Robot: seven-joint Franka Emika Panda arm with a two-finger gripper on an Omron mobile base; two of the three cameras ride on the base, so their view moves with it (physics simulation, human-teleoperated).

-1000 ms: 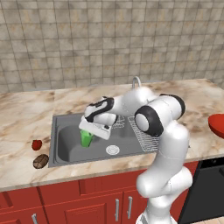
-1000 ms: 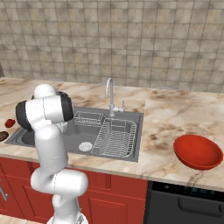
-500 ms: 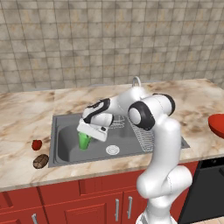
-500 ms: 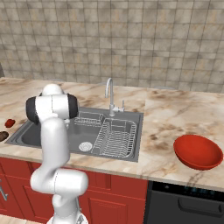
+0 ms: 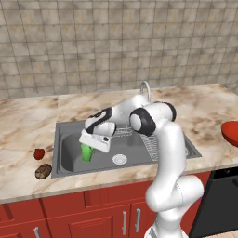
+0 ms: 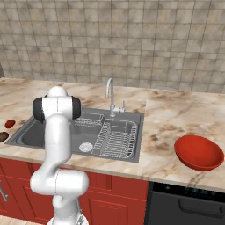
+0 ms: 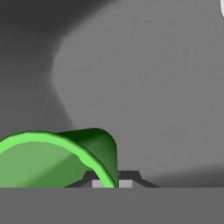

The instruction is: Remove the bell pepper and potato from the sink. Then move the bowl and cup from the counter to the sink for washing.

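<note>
gripper (image 7: 108, 183) clamped tight on rim of green cup (image 5: 86, 153), held down inside sink (image 5: 69, 153) left basin

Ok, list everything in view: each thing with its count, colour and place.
cup: one, bright green, held down inside the left of the sink
bell pepper: one, red, on the counter left of the sink
potato: one, dark brown, on the counter just in front of the bell pepper
bowl: one, red, on the counter right of the sink
sink: one, grey steel, set into the counter
wire rack: one, grey, in the right of the sink
faucet: one, chrome, behind the sink
claw: one, dark tips, shut on the cup's rim
</note>
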